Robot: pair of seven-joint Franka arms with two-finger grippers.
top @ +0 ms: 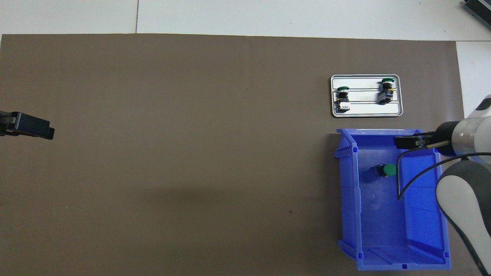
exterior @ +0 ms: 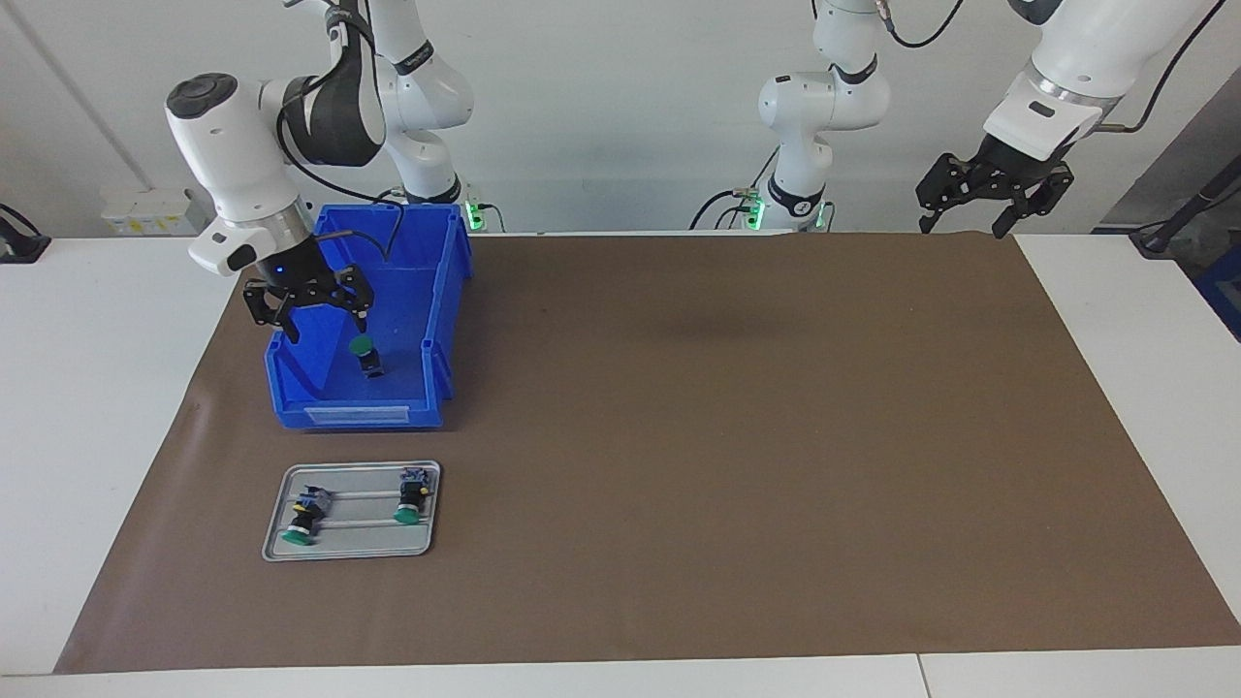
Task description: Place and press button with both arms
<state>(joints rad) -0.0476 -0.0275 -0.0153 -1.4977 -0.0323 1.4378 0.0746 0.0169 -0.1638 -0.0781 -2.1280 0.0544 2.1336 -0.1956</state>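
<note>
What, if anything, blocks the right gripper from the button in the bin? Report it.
Nothing visible does. The right gripper, open, hangs over the blue bin, whose top is open. The button lies alone on the bin floor, just beside the gripper. The left gripper waits, open, at the other end.

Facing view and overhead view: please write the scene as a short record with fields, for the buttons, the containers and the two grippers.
button in bin: one green-capped button on the floor of the blue bin
tray: metal tray, farther from the robots than the bin
buttons on tray: two, lying down
right gripper: open, over the bin, holding nothing
left gripper: open, raised, waiting at the left arm's end
</note>
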